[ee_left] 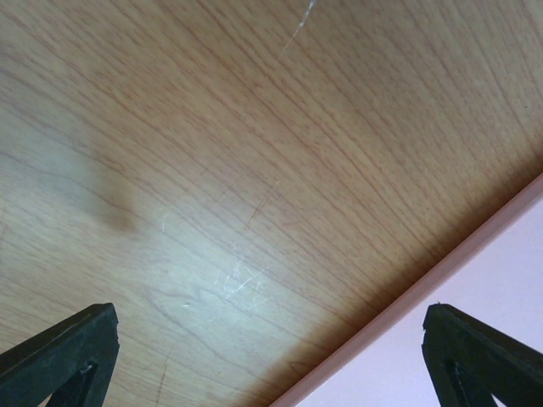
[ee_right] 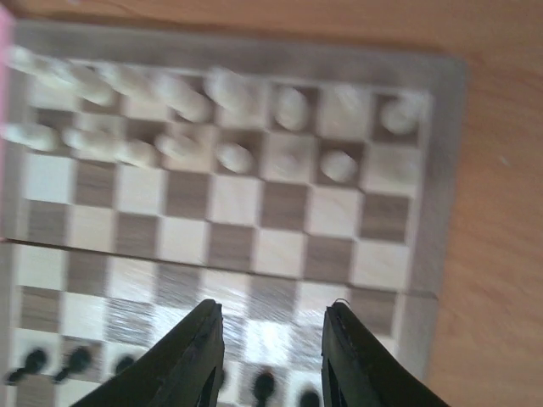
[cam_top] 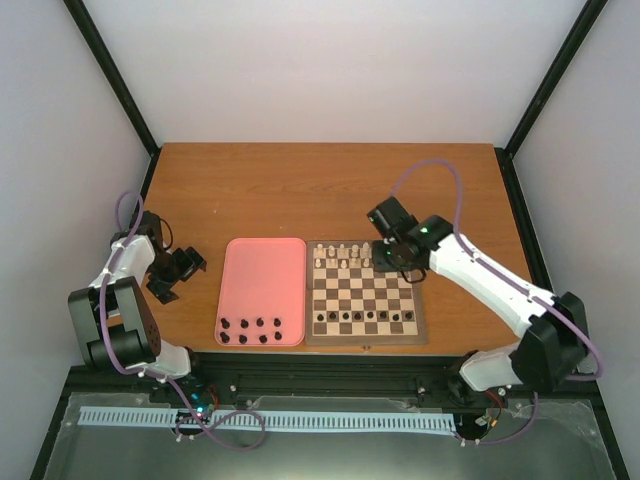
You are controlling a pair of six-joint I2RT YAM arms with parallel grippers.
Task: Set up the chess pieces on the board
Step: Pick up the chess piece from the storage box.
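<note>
The board [cam_top: 366,291] lies right of the middle of the table. Cream chess pieces [cam_top: 344,256] fill its two far rows, and dark chess pieces [cam_top: 362,317] stand along a near row. More dark pieces [cam_top: 250,331] sit at the near end of the pink tray [cam_top: 262,275]. My right gripper [cam_top: 386,257] hovers over the board's far right part. In the right wrist view this gripper [ee_right: 273,310] is open and empty above bare squares, with blurred cream pieces [ee_right: 231,91] beyond and dark pieces [ee_right: 265,387] below. My left gripper [ee_left: 270,312] is open over bare table beside the tray's rim [ee_left: 441,273].
The left arm [cam_top: 125,300] rests left of the pink tray, its gripper [cam_top: 188,264] pointing down at the table. Black frame posts and white walls enclose the wooden table [cam_top: 300,190]. The right arm [cam_top: 490,280] reaches in from the right over the board's far right corner.
</note>
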